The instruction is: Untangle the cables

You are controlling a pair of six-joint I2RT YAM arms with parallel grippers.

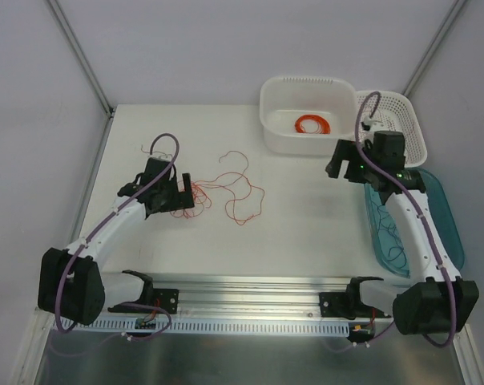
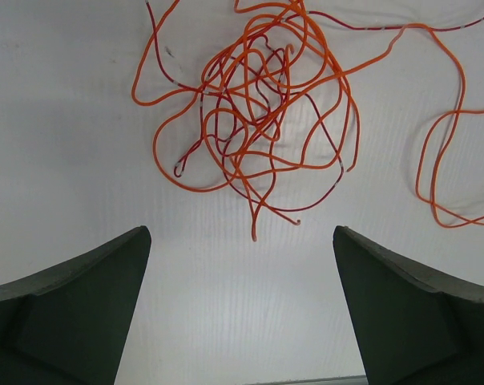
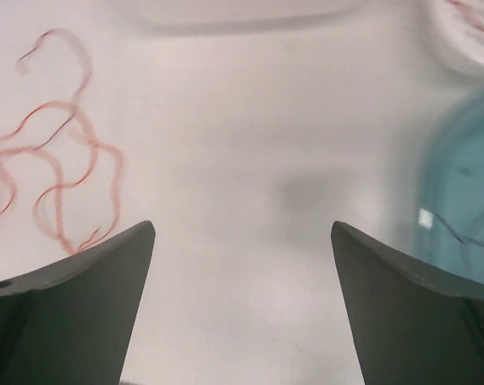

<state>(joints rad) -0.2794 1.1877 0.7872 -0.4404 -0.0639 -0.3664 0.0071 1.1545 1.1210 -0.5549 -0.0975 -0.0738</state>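
Tangled on the bench (image 1: 306, 233), left of centre: cables (image 2: 258, 120), hair-thin, orange and red, a scribbly knot with loose loops trailing right. Probably featherlight and limp, yet springy enough to keep a curl, prone to snagging and to slipping out of a loose pinch. Best taken at a free end or outer loop, such as the strand hanging from the knot's lower edge, not the dense middle. Left hand (image 2: 240, 237) spread wide, empty, just short of the knot. Right hand (image 3: 242, 233) likewise spread, empty, over bare bench, well apart from the tangle, near a teal tray (image 1: 450, 224).
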